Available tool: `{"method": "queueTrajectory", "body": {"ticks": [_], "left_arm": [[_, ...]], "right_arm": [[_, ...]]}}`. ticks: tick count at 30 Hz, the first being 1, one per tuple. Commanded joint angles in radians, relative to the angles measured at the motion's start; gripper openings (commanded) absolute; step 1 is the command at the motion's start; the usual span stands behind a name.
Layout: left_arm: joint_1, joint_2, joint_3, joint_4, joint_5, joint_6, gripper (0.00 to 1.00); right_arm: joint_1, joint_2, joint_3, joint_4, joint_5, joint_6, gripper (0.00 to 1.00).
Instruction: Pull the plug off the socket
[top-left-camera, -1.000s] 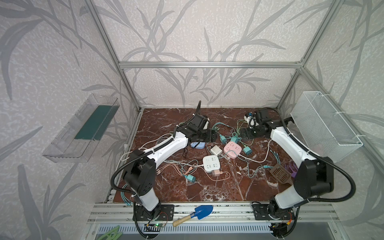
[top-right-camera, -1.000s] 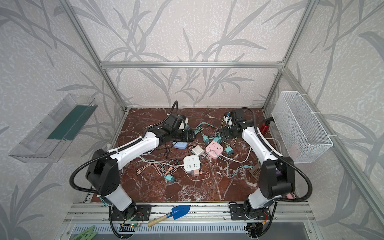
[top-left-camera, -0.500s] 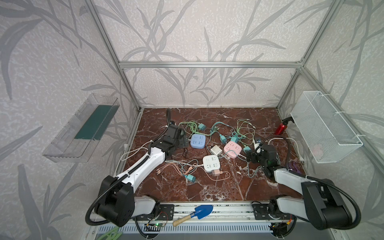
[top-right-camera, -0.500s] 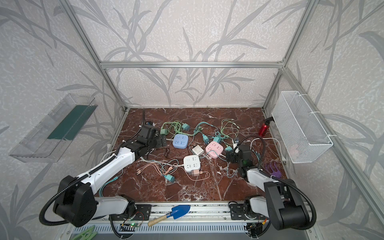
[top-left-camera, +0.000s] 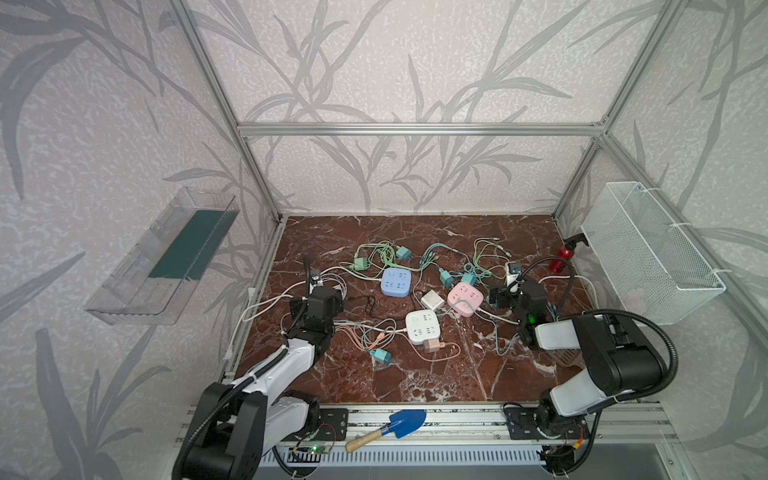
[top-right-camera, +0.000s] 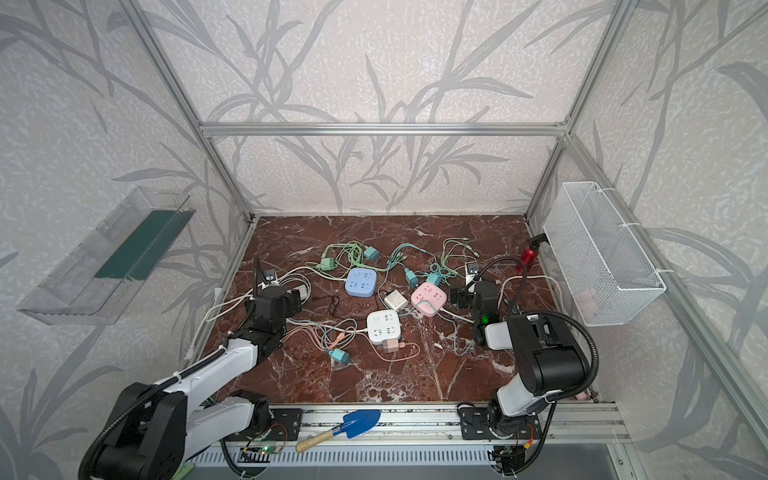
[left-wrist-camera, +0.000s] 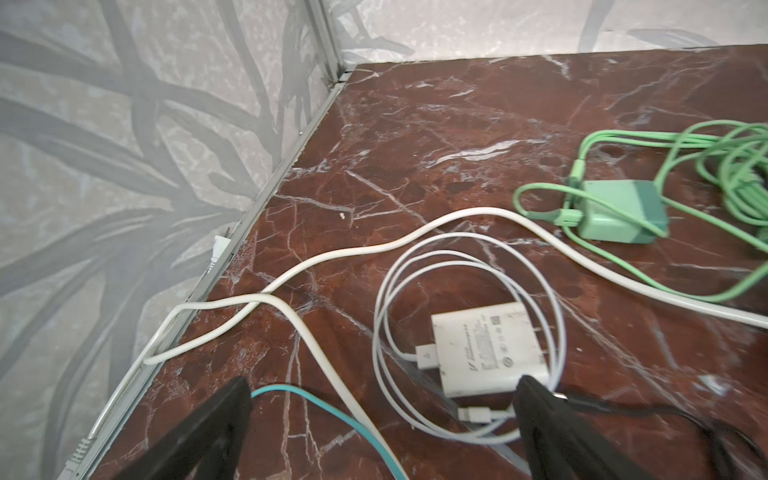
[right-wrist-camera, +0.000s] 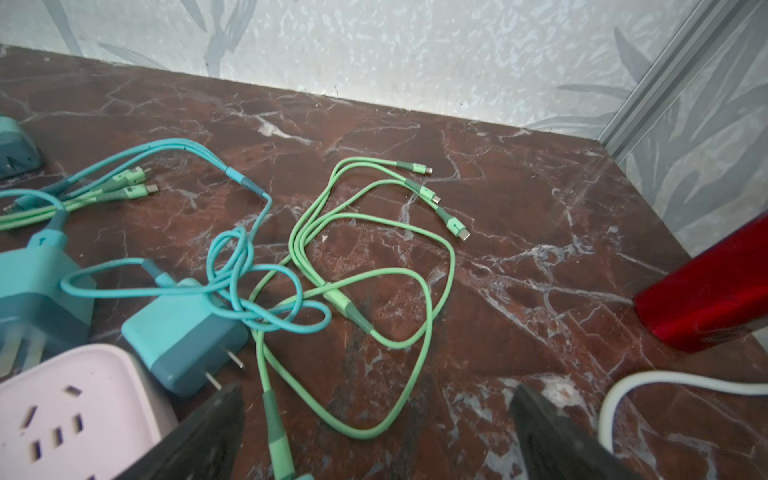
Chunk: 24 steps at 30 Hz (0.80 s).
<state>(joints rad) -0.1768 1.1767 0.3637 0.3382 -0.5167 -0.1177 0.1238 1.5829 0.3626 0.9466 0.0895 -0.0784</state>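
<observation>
Three square sockets lie mid-table in both top views: blue (top-left-camera: 397, 281), pink (top-left-camera: 465, 298) and white (top-left-camera: 423, 327). A pink plug (top-left-camera: 432, 345) sits against the white socket's near side, its pink cable trailing off. My left gripper (top-left-camera: 326, 289) stands open at the left, over a loose white charger (left-wrist-camera: 486, 347) and its coiled cable. My right gripper (top-left-camera: 503, 297) is open just right of the pink socket (right-wrist-camera: 70, 411), holding nothing. A loose teal plug (right-wrist-camera: 183, 332) lies beside that socket with its prongs bare.
Green and teal cables (top-left-camera: 376, 253) tangle behind the sockets, with a green charger (left-wrist-camera: 619, 212) among them. A white adapter cube (top-left-camera: 432, 300) sits between the sockets. A red bottle (top-left-camera: 563, 253) stands at the right wall under a wire basket (top-left-camera: 648, 253). A blue trowel (top-left-camera: 399, 424) lies on the front rail.
The left arm has drawn back from the sockets at the table's middle toward its own side. The left gripper has opened wider. The blue socket now lies uncovered.
</observation>
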Motion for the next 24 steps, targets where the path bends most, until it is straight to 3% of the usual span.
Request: {"method": "queueTrajectory", "body": {"ticks": [1,4,6,8,9,12,15,18,24], "left_arm": [[0.05,0.117,-0.007,0.343,-0.011,0.059,0.99],[0.099,0.249,0.005,0.522,0.038,0.084,1.0],[0.151,0.312,0.05,0.458,0.154,0.039,0.99],[0.174,0.373,0.003,0.598,0.23,0.037,0.99],[0.181,0.407,-0.029,0.718,0.245,0.054,0.94],[0.182,0.373,0.022,0.56,0.261,0.052,0.96],[0.182,0.399,-0.003,0.653,0.265,0.06,0.92],[0.182,0.382,0.009,0.596,0.263,0.049,0.9],[0.183,0.397,-0.001,0.64,0.265,0.059,0.92]], "right_arm": [[-0.004,0.003,-0.002,0.058,0.031,0.008,0.99],[-0.004,0.004,0.004,0.053,0.03,0.008,0.99],[-0.004,0.004,0.006,0.045,0.03,0.008,0.99],[-0.004,0.005,0.003,0.051,0.03,0.005,0.99],[-0.004,0.006,0.004,0.051,0.03,0.006,0.99],[-0.004,0.006,0.005,0.052,0.03,0.005,0.99],[-0.004,0.006,0.007,0.048,0.027,0.006,0.99],[-0.004,0.006,0.007,0.047,0.027,0.007,0.99],[-0.004,0.006,0.005,0.052,0.029,0.005,0.99]]}}
